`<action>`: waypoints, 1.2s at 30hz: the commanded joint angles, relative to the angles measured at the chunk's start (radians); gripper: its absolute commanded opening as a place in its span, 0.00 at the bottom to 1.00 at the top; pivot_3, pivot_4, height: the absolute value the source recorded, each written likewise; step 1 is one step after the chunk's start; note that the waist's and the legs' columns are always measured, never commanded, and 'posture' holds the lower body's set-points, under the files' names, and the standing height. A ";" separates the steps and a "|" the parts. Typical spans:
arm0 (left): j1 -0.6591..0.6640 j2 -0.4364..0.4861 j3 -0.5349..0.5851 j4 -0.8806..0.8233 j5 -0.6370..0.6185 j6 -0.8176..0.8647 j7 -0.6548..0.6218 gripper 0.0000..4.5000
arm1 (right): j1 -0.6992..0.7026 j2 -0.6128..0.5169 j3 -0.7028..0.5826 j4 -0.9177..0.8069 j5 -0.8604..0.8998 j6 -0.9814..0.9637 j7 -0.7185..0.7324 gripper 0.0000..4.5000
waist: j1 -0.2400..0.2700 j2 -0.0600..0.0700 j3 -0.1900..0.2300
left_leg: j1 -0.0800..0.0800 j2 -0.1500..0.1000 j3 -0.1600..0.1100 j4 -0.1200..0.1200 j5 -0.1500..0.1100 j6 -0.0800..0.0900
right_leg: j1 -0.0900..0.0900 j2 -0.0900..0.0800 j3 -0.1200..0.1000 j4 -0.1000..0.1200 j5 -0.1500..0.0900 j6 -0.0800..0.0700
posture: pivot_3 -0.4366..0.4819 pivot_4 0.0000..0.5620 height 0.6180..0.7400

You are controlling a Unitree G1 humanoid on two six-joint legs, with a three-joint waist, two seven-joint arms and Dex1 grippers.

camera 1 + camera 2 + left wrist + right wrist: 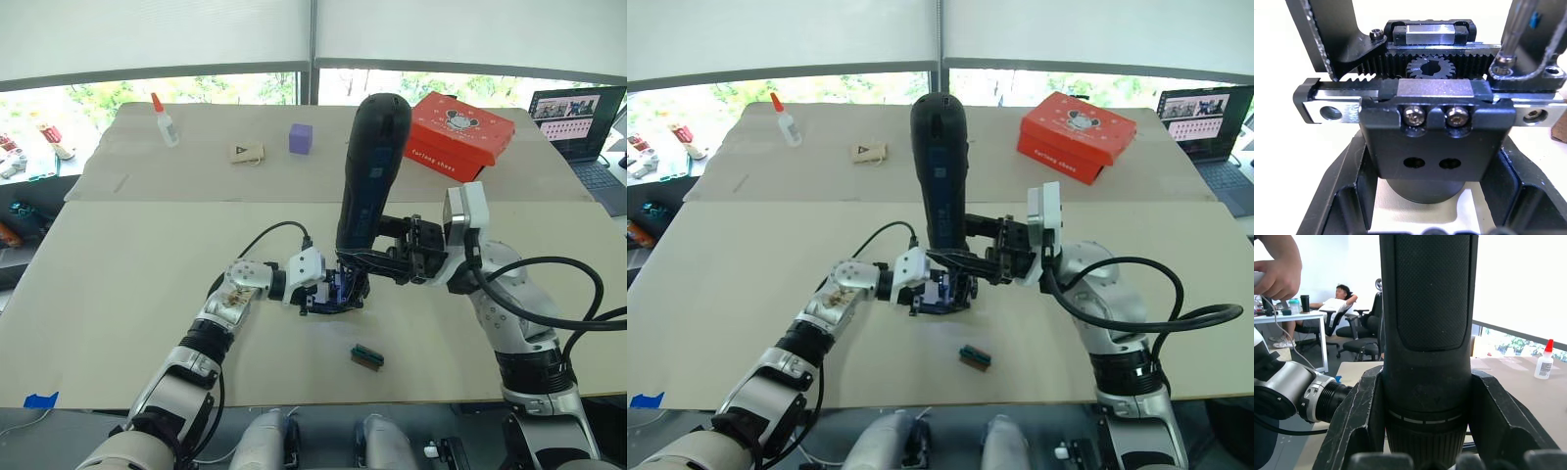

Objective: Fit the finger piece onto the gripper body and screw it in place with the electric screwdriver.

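The left gripper [328,294] clamps the gripper body [1435,122] against the table [118,294], its rack, pinion and two front screws facing the wrist camera. Just to the right, the electric screwdriver [370,171] stands nearly upright, the right gripper [377,264] closed around its lower barrel, and its thin bit [1513,29] meets a screw [1502,58] on a black part at the body's corner (probably the finger piece, though that cannot be told for sure). A tilted bit could slip off the screw head, or cross-thread it, and downward pressure might twist the body loose.
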 commanded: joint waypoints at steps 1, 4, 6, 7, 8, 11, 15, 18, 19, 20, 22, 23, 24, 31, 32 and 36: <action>-0.025 0.020 0.020 -0.009 0.012 -0.020 0.013 0.52 | 0.040 -0.032 0.059 0.072 -0.093 0.032 -0.005 0.43 | 0.000 0.000 0.000 | 0.000 0.000 0.000 0.000 0.000 0.000 | 0.000 0.000 0.000 0.000 0.000 0.000 | 0.48 0.27 1.00; -0.020 0.021 0.020 -0.014 0.011 -0.019 0.012 0.52 | 0.040 -0.034 0.061 0.075 -0.097 0.033 -0.007 0.43 | 0.000 0.000 0.000 | 0.000 0.000 0.000 0.000 0.000 0.000 | 0.000 0.000 0.000 0.000 0.000 0.000 | 0.48 0.27 1.00; -0.016 0.023 0.019 -0.017 0.011 -0.020 0.012 0.52 | 0.040 -0.035 0.062 0.076 -0.099 0.031 -0.010 0.43 | 0.000 0.000 0.000 | 0.000 0.000 0.000 0.000 0.000 0.000 | 0.000 0.000 0.000 0.000 0.000 0.000 | 0.48 0.27 1.00; -0.014 0.023 0.019 -0.019 0.011 -0.020 0.012 0.52 | 0.040 -0.036 0.063 0.077 -0.100 0.031 -0.012 0.43 | 0.000 0.000 0.000 | 0.000 0.000 0.000 0.000 0.000 0.000 | 0.000 0.000 0.000 0.000 0.000 0.000 | 0.48 0.27 1.00; -0.013 0.024 0.019 -0.019 0.012 -0.021 0.012 0.52 | 0.038 -0.036 0.063 0.077 -0.100 0.032 -0.014 0.43 | 0.000 0.000 0.000 | 0.000 0.000 0.000 0.000 0.000 0.000 | 0.000 0.000 0.000 0.000 0.000 0.000 | 0.48 0.27 1.00; -0.010 0.026 0.020 -0.020 0.012 -0.023 0.012 0.52 | 0.027 -0.036 0.062 0.076 -0.098 0.035 -0.023 0.43 | -0.001 0.000 0.000 | 0.000 0.000 0.000 0.000 0.000 0.000 | 0.000 0.000 0.000 0.000 0.000 0.000 | 0.48 0.27 1.00; -0.012 0.029 0.023 -0.016 0.011 -0.028 0.011 0.52 | 0.011 -0.032 0.058 0.071 -0.091 0.039 -0.040 0.43 | -0.001 0.000 0.000 | 0.000 0.001 0.000 0.000 0.000 0.000 | 0.000 0.000 0.000 0.000 0.000 0.000 | 0.48 0.27 1.00; -0.021 0.031 0.026 -0.003 0.011 -0.032 0.012 0.52 | -0.004 -0.029 0.053 0.060 -0.077 0.048 -0.056 0.43 | -0.001 0.000 0.000 | 0.000 0.001 0.000 0.000 0.000 0.000 | 0.000 0.000 0.000 0.000 0.000 0.000 | 0.48 0.27 1.00; -0.022 0.032 0.026 -0.001 0.011 -0.032 0.012 0.52 | -0.006 -0.028 0.053 0.053 -0.074 0.050 -0.060 0.43 | -0.001 0.000 0.000 | 0.000 0.001 0.000 0.000 0.000 0.000 | 0.000 0.000 0.000 0.000 0.000 0.000 | 0.48 0.27 1.00; -0.021 0.032 0.026 -0.001 0.011 -0.031 0.011 0.52 | -0.007 -0.027 0.052 0.044 -0.071 0.049 -0.064 0.43 | -0.002 0.000 0.000 | 0.000 0.001 0.000 0.000 0.000 0.000 | 0.000 0.000 0.000 0.000 0.000 0.000 | 0.48 0.27 1.00; -0.019 0.032 0.025 -0.004 0.010 -0.030 0.011 0.52 | -0.006 -0.027 0.051 0.033 -0.068 0.047 -0.068 0.43 | -0.002 0.000 0.000 | 0.000 0.001 0.000 0.000 0.000 0.000 | 0.000 0.000 0.000 0.000 0.000 0.000 | 0.48 0.27 1.00; -0.017 0.032 0.024 -0.005 0.011 -0.031 0.010 0.52 | -0.009 -0.025 0.047 0.022 -0.065 0.036 -0.067 0.43 | -0.003 0.000 0.000 | 0.000 0.001 0.000 0.000 0.000 0.000 | 0.000 0.000 0.000 0.000 0.000 0.000 | 0.48 0.27 1.00; -0.013 0.032 0.023 -0.007 0.010 -0.031 0.010 0.52 | -0.019 -0.021 0.035 0.002 -0.050 0.031 -0.070 0.43 | -0.003 0.000 0.000 | 0.000 0.001 0.000 0.000 0.000 0.000 | 0.000 0.000 0.000 0.000 0.000 0.000 | 0.48 0.27 1.00; 0.011 0.036 0.012 -0.025 0.008 -0.021 0.001 0.52 | -0.129 -0.013 -0.066 -0.143 0.129 0.126 -0.136 0.43 | -0.007 0.000 0.001 | -0.004 0.001 0.000 0.000 0.000 0.000 | -0.004 0.000 0.000 0.000 0.000 -0.001 | 0.48 0.27 1.00; 0.012 0.036 0.011 -0.025 0.008 -0.022 0.000 0.52 | -0.136 -0.015 -0.070 -0.156 0.142 0.142 -0.145 0.43 | -0.006 0.000 0.001 | -0.005 0.000 0.000 -0.001 0.000 0.000 | -0.005 0.000 0.000 0.000 0.000 -0.001 | 0.48 0.27 1.00; 0.013 0.034 0.009 -0.021 0.009 -0.022 -0.002 0.52 | -0.143 -0.019 -0.078 -0.190 0.181 0.197 -0.170 0.43 | -0.006 0.000 0.001 | -0.006 0.000 0.000 -0.002 0.000 0.000 | -0.003 0.000 -0.002 0.001 0.000 -0.001 | 0.48 0.27 1.00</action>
